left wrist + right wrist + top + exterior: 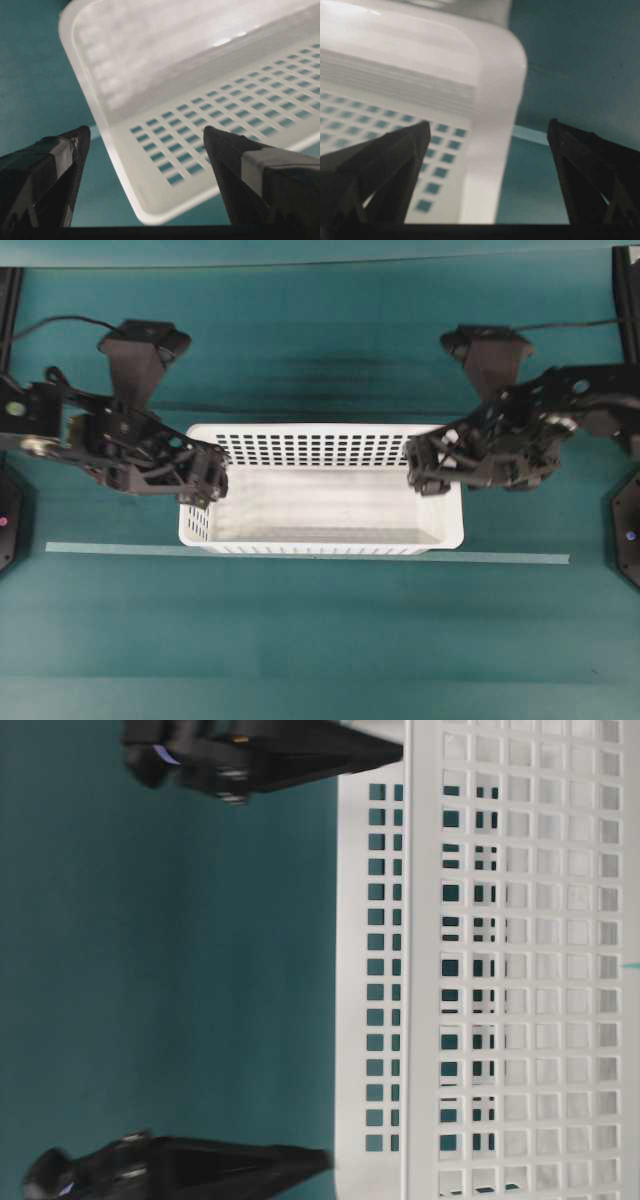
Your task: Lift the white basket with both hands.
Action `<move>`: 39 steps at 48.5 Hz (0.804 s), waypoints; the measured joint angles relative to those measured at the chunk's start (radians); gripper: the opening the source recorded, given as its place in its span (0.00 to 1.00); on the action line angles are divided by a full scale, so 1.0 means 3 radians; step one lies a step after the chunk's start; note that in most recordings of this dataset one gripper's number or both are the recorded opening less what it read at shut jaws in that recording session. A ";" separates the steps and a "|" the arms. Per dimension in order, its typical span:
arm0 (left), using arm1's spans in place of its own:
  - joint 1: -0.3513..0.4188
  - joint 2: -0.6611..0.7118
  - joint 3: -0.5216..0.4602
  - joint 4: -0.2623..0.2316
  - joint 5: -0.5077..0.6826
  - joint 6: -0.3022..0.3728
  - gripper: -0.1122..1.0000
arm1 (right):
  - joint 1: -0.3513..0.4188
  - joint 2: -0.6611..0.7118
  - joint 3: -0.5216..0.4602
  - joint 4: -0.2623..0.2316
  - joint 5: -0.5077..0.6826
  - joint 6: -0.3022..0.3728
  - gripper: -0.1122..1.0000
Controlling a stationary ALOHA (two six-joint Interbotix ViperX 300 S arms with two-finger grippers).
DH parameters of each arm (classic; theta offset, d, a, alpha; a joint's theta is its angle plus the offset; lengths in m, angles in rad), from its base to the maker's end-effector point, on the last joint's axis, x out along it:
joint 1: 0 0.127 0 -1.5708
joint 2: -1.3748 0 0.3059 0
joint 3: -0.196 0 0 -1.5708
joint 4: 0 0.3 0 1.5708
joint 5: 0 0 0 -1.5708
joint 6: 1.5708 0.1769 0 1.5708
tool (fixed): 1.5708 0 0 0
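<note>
Two grippers: both black, built of skeletal, angular parts, one at each short end of a single basket.
Left gripper [205, 485]: its jaws are standing wide apart; in its wrist view one tapered black finger [47, 175] is lying outside the basket's end rim over the cloth and the other over the slotted wall, neither pressing on the plastic.
White basket [330, 537]: one large rectangular white plastic basket with a rounded rim and rounded corners is sitting on the table between the two grippers, its long sides running left to right.
Basket surface: the floor is looking solid and smooth; the walls are showing even rows of small rectangular slots, with the green showing through them.
Table [320, 640]: a matt teal-green cloth surface is lying under everything.
Tape strip [500, 558]: one thin pale strip is running left to right on the cloth, just beside the basket's near long side.
Right gripper [425, 472]: its jaws are also gaping wide, straddling the basket's right end rim in its wrist view, one finger [385, 165] over the slotted wall and one outside, with clear gaps to the rim.
Held: nothing is being gripped by either gripper.
</note>
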 measured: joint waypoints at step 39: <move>-0.0015 -0.1064 -0.0056 0.0005 -0.0593 0.1514 0.95 | 0.0051 -0.0900 -0.0291 -0.0159 -0.0603 -0.1186 0.96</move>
